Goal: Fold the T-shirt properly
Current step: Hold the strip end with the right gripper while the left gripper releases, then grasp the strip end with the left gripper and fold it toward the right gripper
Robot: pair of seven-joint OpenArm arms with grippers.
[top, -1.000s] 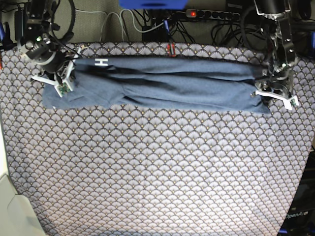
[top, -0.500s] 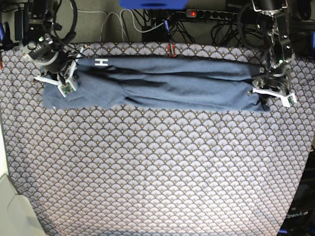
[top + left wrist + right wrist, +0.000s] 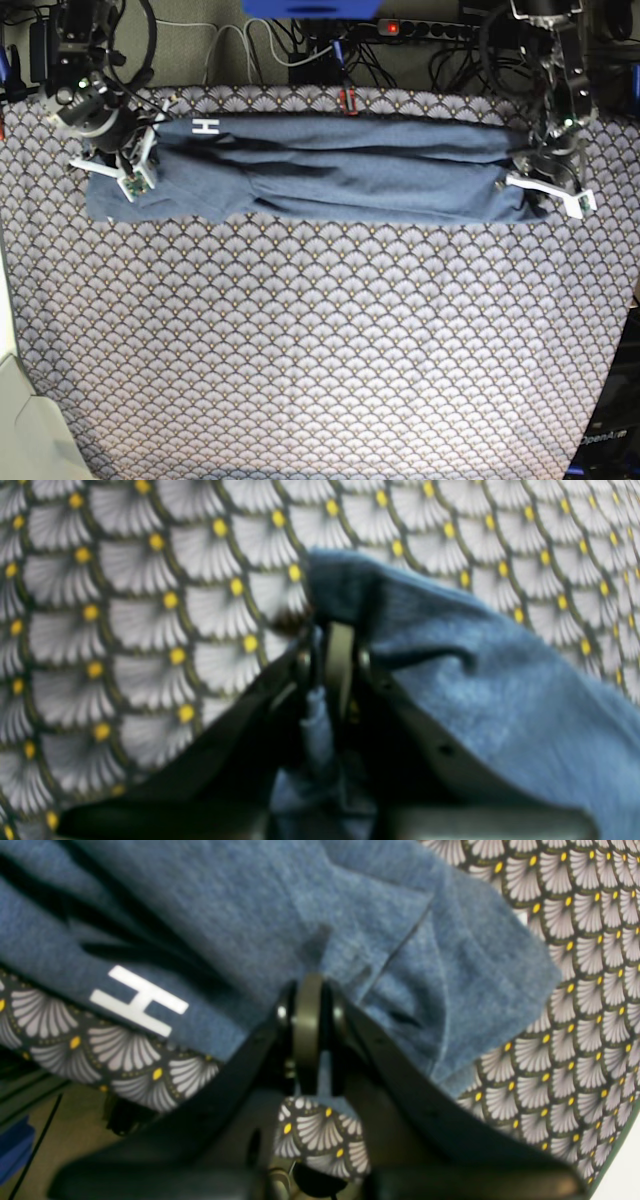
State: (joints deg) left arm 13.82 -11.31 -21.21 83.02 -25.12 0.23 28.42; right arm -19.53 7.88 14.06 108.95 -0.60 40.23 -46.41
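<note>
The T-shirt (image 3: 340, 170) lies as a long slate-blue band across the far part of the table, with a white letter H (image 3: 205, 126) showing near its left end. My left gripper (image 3: 540, 190) sits at the band's right end. In the left wrist view its jaws (image 3: 335, 650) are shut together on a pinch of the blue fabric (image 3: 500, 680). My right gripper (image 3: 130, 175) is at the band's left end. Its jaws (image 3: 307, 995) are also shut on a fold of the shirt (image 3: 350, 915), just left of the H (image 3: 139, 1001).
A grey scallop-patterned tablecloth (image 3: 320, 340) covers the table. Cables and a power strip (image 3: 430, 30) run behind the far edge, near a small red clip (image 3: 348, 100). A pale box corner (image 3: 20, 420) sits at the lower left.
My left gripper has closed on the shirt's right end and drawn its corner slightly inward. The right gripper has stayed shut at the left end, barely shifting.
</note>
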